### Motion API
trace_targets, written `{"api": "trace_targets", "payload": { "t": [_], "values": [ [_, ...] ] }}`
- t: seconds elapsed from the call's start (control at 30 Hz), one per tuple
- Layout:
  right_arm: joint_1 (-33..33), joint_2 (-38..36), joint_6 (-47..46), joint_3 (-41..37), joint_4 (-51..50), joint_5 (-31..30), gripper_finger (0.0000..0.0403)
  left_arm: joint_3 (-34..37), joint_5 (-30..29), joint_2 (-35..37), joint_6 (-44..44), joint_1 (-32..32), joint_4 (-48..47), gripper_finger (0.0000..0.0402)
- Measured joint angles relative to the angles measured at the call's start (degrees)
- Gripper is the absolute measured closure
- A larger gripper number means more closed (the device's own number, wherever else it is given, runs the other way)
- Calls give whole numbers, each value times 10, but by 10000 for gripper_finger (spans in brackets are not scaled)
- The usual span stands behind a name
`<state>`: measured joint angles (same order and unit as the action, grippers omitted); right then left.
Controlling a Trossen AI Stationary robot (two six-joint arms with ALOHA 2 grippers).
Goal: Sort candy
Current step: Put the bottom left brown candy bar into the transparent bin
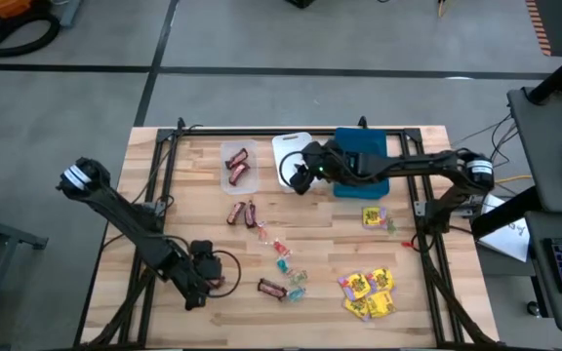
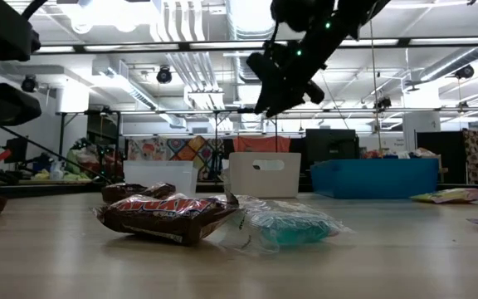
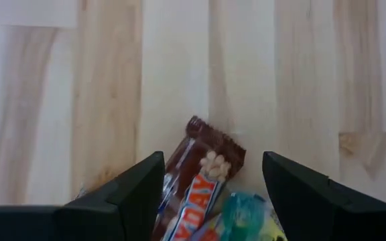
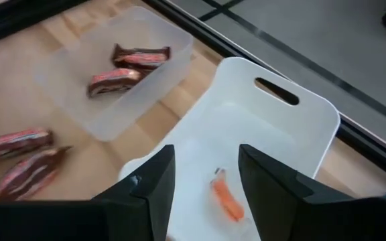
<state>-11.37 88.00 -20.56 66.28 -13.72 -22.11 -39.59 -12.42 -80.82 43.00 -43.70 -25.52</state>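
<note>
My left gripper is open low over the table's near left part. A dark red-brown mini bar and a teal piece lie flat on the wood just ahead of its fingers. My right gripper is open and hangs above the white tray. One orange-red piece lies on that tray's floor. Two bars lie in the clear tray. Two more bars and small translucent pieces lie mid-table.
The blue tray stands right of the white one at the far edge. Yellow packets lie near the right edge and in a heap at the near right. A black frame borders the table. Bare wood shows at the far left.
</note>
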Motion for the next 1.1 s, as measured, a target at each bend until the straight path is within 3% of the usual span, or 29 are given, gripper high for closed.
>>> {"api": "trace_targets", "payload": {
  "t": [0.5,0.9,1.1],
  "values": [
    [100,-76,0,0,-11,0,245,-13,-1,-84,-5,0,15,177],
    [175,-111,-12,0,-14,0,245,-23,-8,-84,-30,2,6,316],
    [218,-139,-26,-1,-57,0,245,-51,-40,-79,-93,11,7,349]
  ]
}}
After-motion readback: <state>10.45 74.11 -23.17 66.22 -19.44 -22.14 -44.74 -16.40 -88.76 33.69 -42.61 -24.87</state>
